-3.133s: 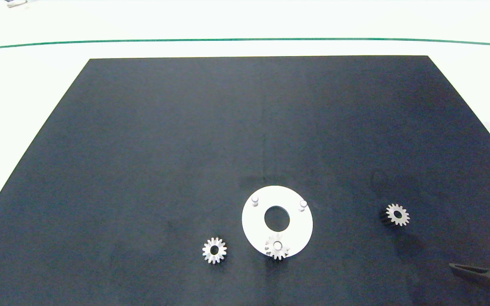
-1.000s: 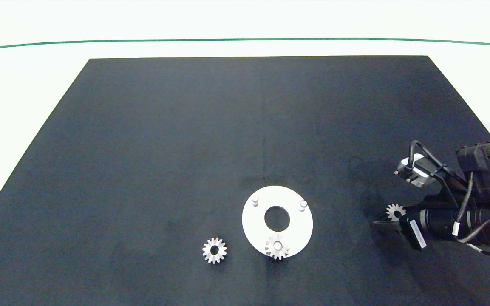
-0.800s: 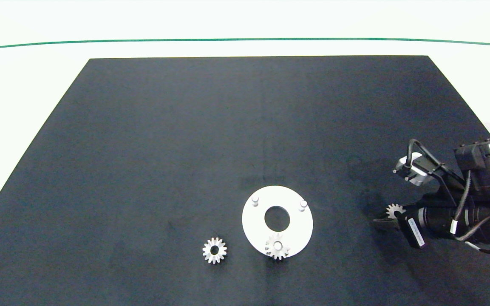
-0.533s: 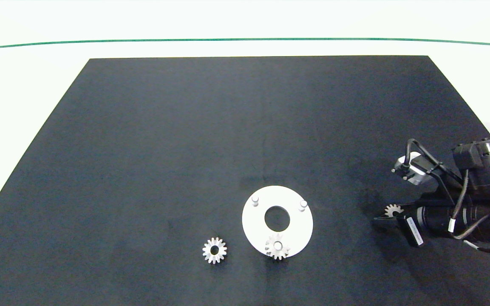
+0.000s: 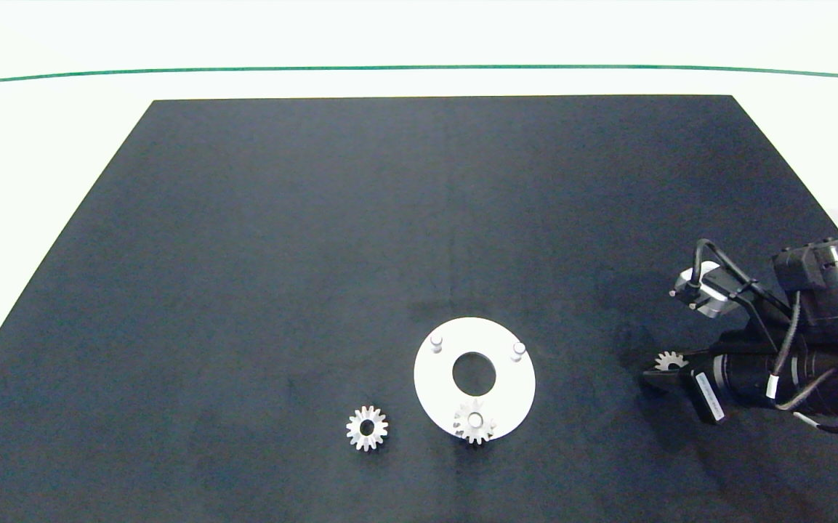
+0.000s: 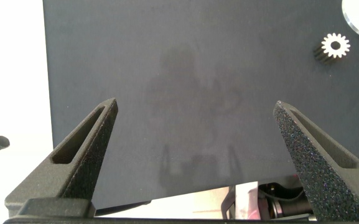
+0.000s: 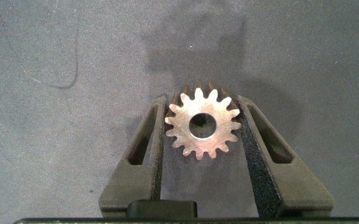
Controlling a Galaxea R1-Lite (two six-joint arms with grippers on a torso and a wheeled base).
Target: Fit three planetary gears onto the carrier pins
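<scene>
A white disc (image 5: 429,381) lies on the black mat with three carrier pins. Two pins (image 5: 436,341) (image 5: 518,349) are bare, and one planetary gear (image 5: 474,422) sits on the near pin. A second gear (image 5: 366,428) lies loose to the disc's left and also shows in the left wrist view (image 6: 335,45). The third gear (image 5: 670,359) (image 7: 202,126) is at the right, held flat between the fingers of my right gripper (image 5: 662,370) (image 7: 202,102), which press on its teeth from both sides. My left gripper (image 6: 195,106) hangs open over bare mat, outside the head view.
The black mat (image 5: 317,232) covers most of the white table, with a green line (image 5: 419,68) along the far side. The right arm's body (image 5: 811,334) with its cables reaches in over the mat's right edge.
The right arm came in from the lower right edge to the right-hand gear and its fingers closed around it. The gear has shifted slightly left. The disc and other gears stayed put.
</scene>
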